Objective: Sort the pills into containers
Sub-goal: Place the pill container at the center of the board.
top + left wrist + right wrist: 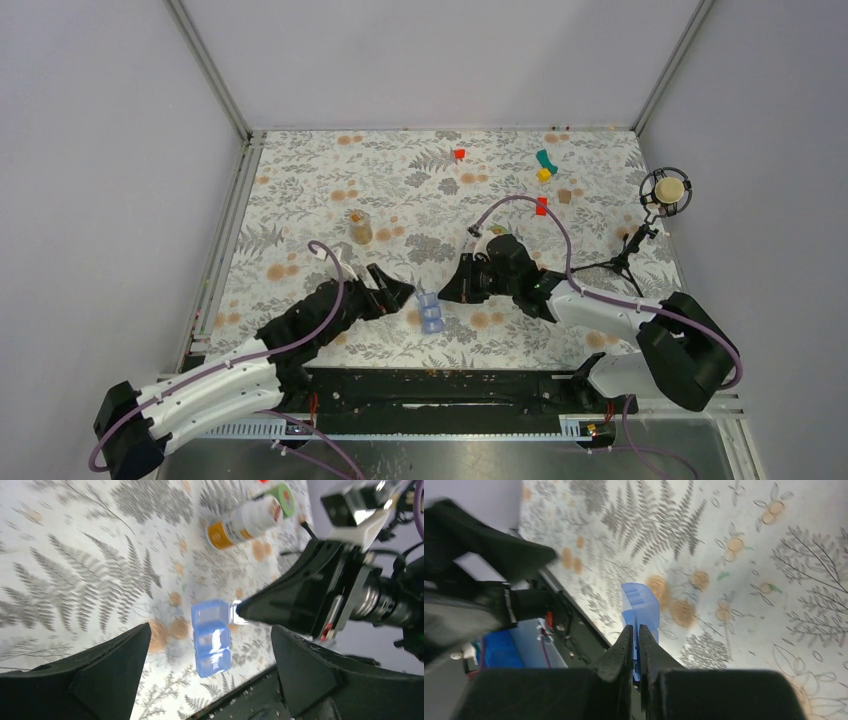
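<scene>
Top view: pill box (431, 313) is held above the table (300, 190) near the front edge, between left gripper (400, 293) and right gripper (447, 292).

Left wrist: my left jaws gape wide and hold nothing, with the box below. The right tip touches the box's clear flap (234, 614). Closing here could shove the light box or hit the right fingers.

Right wrist: right jaws pressed together at the box edge. The flap is pinched. A pull might tip the box.

Bottle (361, 227) behind/L of pill box (431, 313)

Blue pill box (431, 313) is between left fingers (396, 291) and right fingers (450, 293).
</scene>
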Robot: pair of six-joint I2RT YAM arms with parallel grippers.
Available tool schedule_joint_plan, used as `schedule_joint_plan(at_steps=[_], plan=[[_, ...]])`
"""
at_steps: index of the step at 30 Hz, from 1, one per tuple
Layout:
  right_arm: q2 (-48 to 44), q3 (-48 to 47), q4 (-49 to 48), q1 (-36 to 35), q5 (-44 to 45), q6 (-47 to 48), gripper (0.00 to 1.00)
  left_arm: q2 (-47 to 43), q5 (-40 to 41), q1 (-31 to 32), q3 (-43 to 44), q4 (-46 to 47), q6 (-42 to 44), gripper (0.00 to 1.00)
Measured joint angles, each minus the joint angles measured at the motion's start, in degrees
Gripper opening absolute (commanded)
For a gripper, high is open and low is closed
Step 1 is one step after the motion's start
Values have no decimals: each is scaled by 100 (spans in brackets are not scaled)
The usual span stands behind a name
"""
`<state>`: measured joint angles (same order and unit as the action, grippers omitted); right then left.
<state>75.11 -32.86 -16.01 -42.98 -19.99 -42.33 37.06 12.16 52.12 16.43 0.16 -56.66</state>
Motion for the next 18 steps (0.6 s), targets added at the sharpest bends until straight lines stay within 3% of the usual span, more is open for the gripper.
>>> schedule_joint_plan(at_steps=[3, 6, 13, 18], plan=[[205, -28, 317, 0, -13, 251, 1, -4, 570, -24, 535, -761, 168, 92], [498, -31, 507, 2, -76, 409, 10, 13, 1027, -85, 951, -1202, 304, 92], [822, -101, 739, 2, -151, 638, 54, 284, 1611, -544, 1499, -1803, 610, 93], [627, -278, 1045, 4, 103, 787, 70, 671, 1631, -986, 1631, -1998, 745, 93]])
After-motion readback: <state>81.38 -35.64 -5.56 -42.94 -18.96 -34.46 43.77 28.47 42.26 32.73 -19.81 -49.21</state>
